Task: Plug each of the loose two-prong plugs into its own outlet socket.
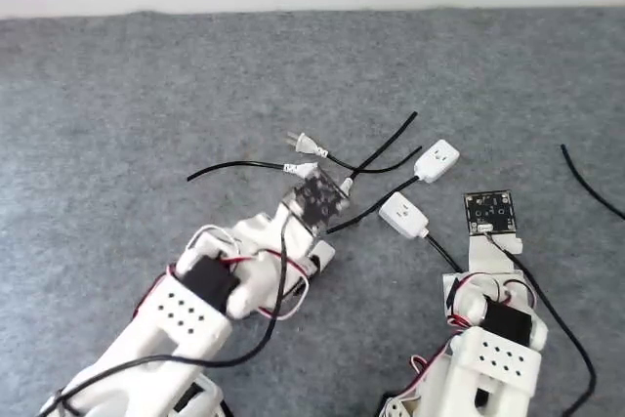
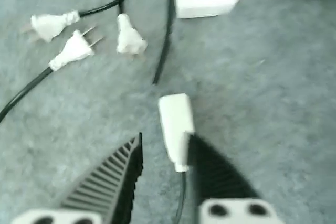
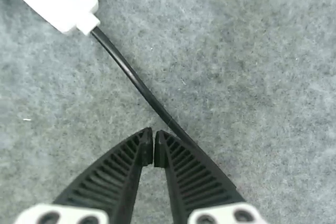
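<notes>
Your L arm (image 1: 215, 290) comes in from well left of the near socket (image 1: 402, 212), across the grey surface (image 1: 117, 95). Left of that socket and a bit beyond it lie 3 loose plugs, all unplugged: pronged plug (image 1: 311, 145) farthest out, second plug (image 1: 296, 169) just beside it, third plug (image 1: 347, 185) closest to the socket. Your left pincer (image 2: 164, 139) is spread, w/ a white cord-end block (image 2: 176, 121) lying between the fingers and touching one of them; can't tell if it's a socket on its side. The near socket itself lies flat, nothing plugged in, and its black cord (image 3: 131, 77) trails back toward your R arm (image 1: 488, 339). The far socket (image 1: 437, 160) sits just beyond and slightly right of the near one, face up, also w/ nothing in it. Your right pincer (image 3: 153, 148) is pressed together at the tips w/ nothing between them, hovering near the socket's cord, which passes under one finger.
</notes>
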Motion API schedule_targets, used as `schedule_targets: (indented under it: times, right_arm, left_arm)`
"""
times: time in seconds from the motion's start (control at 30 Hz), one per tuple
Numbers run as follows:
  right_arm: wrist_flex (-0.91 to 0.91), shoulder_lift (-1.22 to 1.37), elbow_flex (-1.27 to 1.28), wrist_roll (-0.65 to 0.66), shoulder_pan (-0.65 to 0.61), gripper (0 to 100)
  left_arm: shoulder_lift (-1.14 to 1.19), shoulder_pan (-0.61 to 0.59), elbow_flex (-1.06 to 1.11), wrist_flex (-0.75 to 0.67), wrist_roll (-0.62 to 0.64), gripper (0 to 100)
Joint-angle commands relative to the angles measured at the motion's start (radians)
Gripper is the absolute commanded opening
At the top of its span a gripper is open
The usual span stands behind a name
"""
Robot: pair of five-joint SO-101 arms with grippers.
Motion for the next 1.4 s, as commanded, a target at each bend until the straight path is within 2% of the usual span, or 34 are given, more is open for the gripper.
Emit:
schedule_targets:
  times: [0.0, 0.23, 0.5, 0.63, 0.83, 1.03, 1.2, 1.37]
  right_arm:
    - [-0.021, -0.019, -0.006, 0.012, -0.008, 0.9]
    - [-0.021, -0.019, -0.006, 0.012, -0.004, 0.9]
    - [-0.021, -0.019, -0.006, 0.012, -0.004, 0.9]
    - [-0.021, -0.019, -0.006, 0.012, -0.002, 0.9]
    - [-0.021, -0.019, -0.006, 0.012, -0.002, 0.9]
    - [-0.021, -0.019, -0.006, 0.014, -0.005, 0.9]
    - [-0.021, -0.019, -0.006, 0.014, -0.005, 0.9]
    - [-0.021, -0.019, -0.006, 0.014, -0.005, 0.9]
  left_arm:
    - [0.025, 0.068, 0.001, 0.003, -0.008, 1]
    - [0.302, 0.227, -0.111, -0.003, -0.006, 1]
    - [0.651, 0.226, -0.257, -0.066, -0.005, 1]
    - [0.756, 0.163, -0.328, -0.068, -0.005, 1]
    - [0.776, 0.086, -0.374, -0.054, -0.005, 1]
    - [0.621, 0.068, -0.361, 0.009, -0.005, 1]
    - [0.586, -0.014, -0.326, -0.057, -0.006, 1]
    - [0.657, -0.054, -0.326, -0.092, -0.008, 1]
